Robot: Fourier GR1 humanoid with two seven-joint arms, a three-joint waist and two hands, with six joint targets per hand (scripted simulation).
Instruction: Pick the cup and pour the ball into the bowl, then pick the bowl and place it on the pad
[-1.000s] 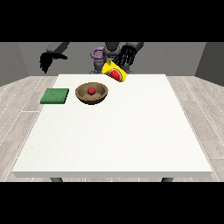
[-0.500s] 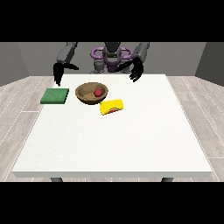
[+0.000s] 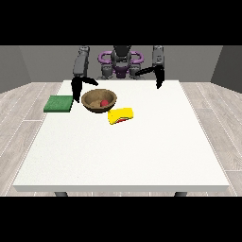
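Looking at the brown wooden bowl [image 3: 99,100] as the anchor: it sits upright on the white counter [image 3: 123,151], toward the robot's end and a bit off to the view's left. A red ball [image 3: 104,102] is inside it, with something brownish beside the ball that I can't really make out.

Just beside the bowl on the camera side, toward the view's right, the yellow cup [image 3: 121,115] is lying on its side on the counter, with a bit of red showing along its lower edge. It looks very close to the bowl's rim, but I can't tell if they actually touch.

On the other side of the bowl, toward the view's left, there's the flat green pad [image 3: 59,103], sitting apart from the bowl with a small strip of counter in between.

The hand at the view's left [image 3: 75,90] hangs down between the pad and the bowl, right by the bowl's rim, with a thumb or finger sticking out toward the bowl. It looks spread apart and isn't holding anything.

The hand at the view's right [image 3: 159,79] is well apart from the bowl, up near the counter's far edge, pointing downward and holding nothing. Whether its fingers are apart or together, I can't tell.
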